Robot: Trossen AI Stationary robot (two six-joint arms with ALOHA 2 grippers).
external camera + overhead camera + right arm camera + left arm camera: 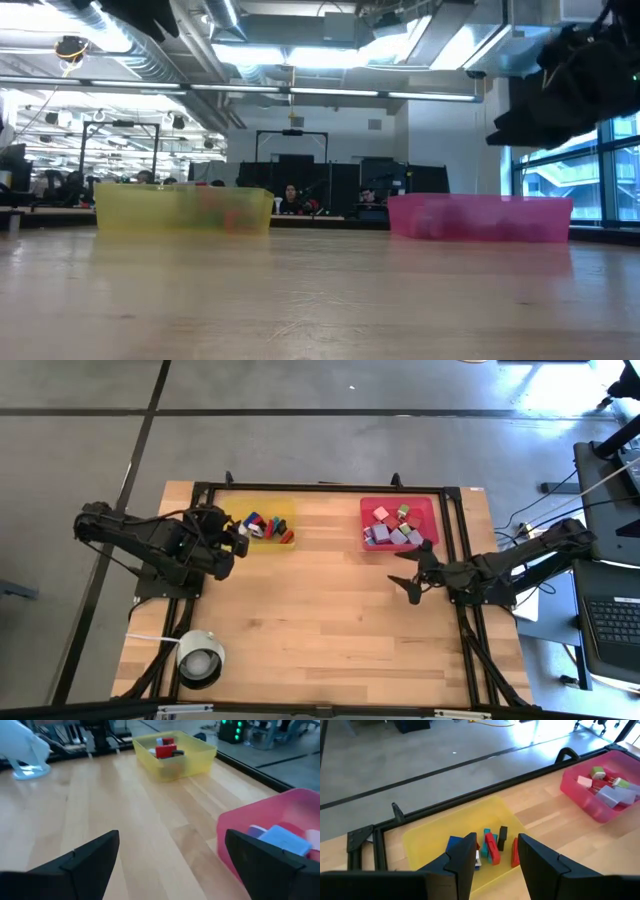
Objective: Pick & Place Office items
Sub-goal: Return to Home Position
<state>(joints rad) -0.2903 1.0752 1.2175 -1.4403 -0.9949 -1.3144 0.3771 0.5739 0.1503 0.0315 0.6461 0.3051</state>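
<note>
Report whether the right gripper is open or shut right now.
Open. The right gripper has its two fingers spread wide above the table, with nothing between them.

Table point(320, 620), pale wood, black frame: you look straight down on it.
- Yellow tray point(283, 512), far edge, left of centre. You see office items point(262, 527) heaped in it: red, blue, white, dark.
- Red tray point(428, 506), far edge, right of centre, well apart from the yellow one. It holds lilac, pink, green and red blocks point(395, 533).
- Your left gripper point(241, 538) sits at the yellow tray's left edge.
- Your right gripper point(404, 589), fingers spread, sits over bare wood near the red tray.
- White cylinder point(200, 657), near left corner.
</note>
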